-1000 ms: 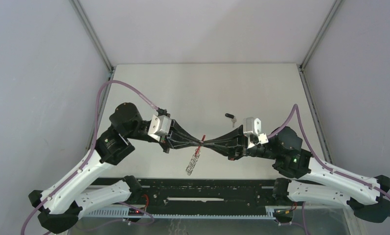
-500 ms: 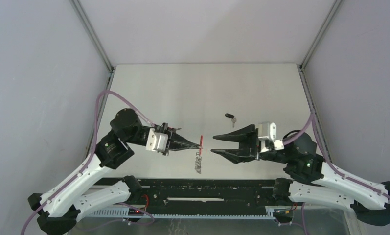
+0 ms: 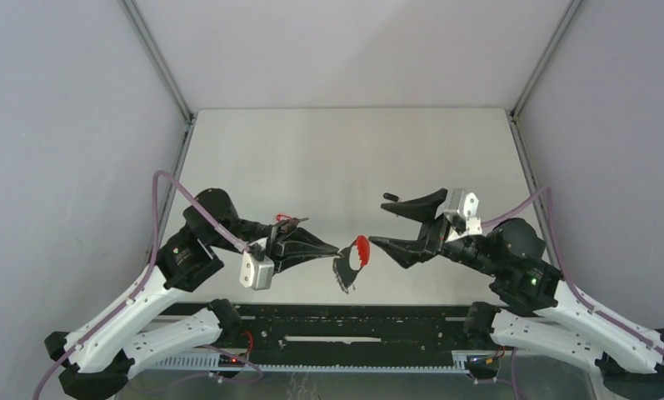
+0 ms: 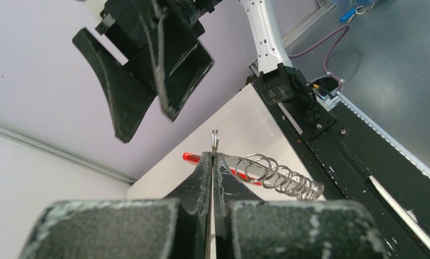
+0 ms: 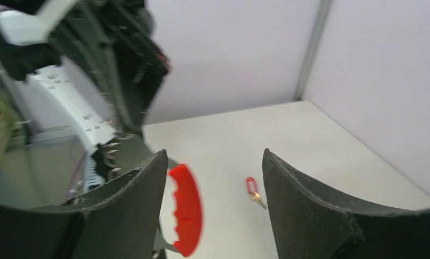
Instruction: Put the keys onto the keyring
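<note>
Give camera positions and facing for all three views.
Top external: above, behind the robot, looking down on the table; left arm and right arm show.
Left wrist: behind the shut left fingers, facing the open right fingers.
Right wrist: behind its own fingers, facing the left arm and the red-tagged key.
Shared: all three see the keyring.

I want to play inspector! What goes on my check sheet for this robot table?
Surface: pale table, no spills seen.
Job's things: keyring hanging from the left end effector; red-tagged key lying on the table; black-headed key lying there too.
Clutter: nothing seen.
End effectors: left end effector shut on the keyring; right end effector open, close to its red arc.
Cables: purple cables loop along both arms.
Surroundings: grey walls, metal corner posts.
</note>
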